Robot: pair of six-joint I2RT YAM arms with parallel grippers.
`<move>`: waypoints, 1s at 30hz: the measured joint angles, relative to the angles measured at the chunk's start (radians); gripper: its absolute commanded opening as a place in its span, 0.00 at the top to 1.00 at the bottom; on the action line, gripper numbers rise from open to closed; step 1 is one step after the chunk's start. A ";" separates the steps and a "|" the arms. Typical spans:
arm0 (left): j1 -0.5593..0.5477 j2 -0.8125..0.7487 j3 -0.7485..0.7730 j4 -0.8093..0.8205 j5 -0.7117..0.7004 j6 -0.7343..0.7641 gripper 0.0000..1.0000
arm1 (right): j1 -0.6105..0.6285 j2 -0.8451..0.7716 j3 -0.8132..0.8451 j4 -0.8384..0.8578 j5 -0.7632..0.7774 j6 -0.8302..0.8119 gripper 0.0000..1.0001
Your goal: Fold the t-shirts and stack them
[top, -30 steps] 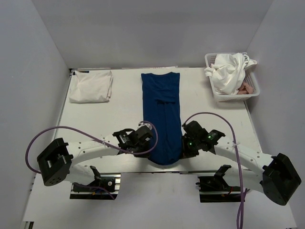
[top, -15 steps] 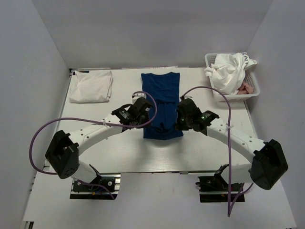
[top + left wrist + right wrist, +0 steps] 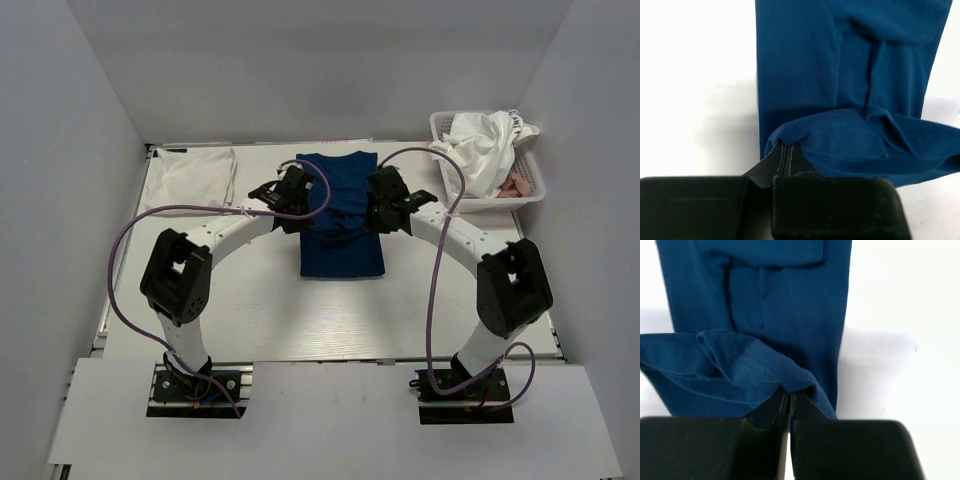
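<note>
The navy blue t-shirt (image 3: 341,250) lies as a long strip on the table, its near end folded up over its middle. My left gripper (image 3: 306,212) is shut on the hem's left corner (image 3: 785,137). My right gripper (image 3: 375,212) is shut on the hem's right corner (image 3: 797,382). Both hold the hem a little above the shirt's far half (image 3: 840,55). A folded white t-shirt (image 3: 192,178) lies at the far left. Crumpled white t-shirts (image 3: 480,150) fill the basket, with a bit of the pink one (image 3: 516,184) showing.
The white mesh basket (image 3: 532,192) stands at the far right corner. Grey walls enclose the table on three sides. Purple cables loop from both arms over the table.
Both grippers have carried the shirt's near hem away from the table's front edge toward the collar, folding the strip over itself. Both arms now reach far out.
</note>
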 measured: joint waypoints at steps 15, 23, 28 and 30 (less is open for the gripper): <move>0.089 0.226 0.167 0.008 0.120 0.048 0.00 | -0.111 0.295 0.191 -0.001 -0.151 -0.007 0.10; 0.119 0.114 0.105 0.051 0.114 0.075 0.00 | -0.119 0.236 0.215 0.035 -0.243 -0.056 0.10; 0.115 -0.069 -0.096 0.072 0.126 0.090 0.00 | -0.114 0.095 0.018 0.068 -0.294 -0.065 0.10; 0.110 -0.109 -0.150 0.080 0.142 0.094 0.00 | -0.113 0.044 -0.068 0.071 -0.300 -0.071 0.10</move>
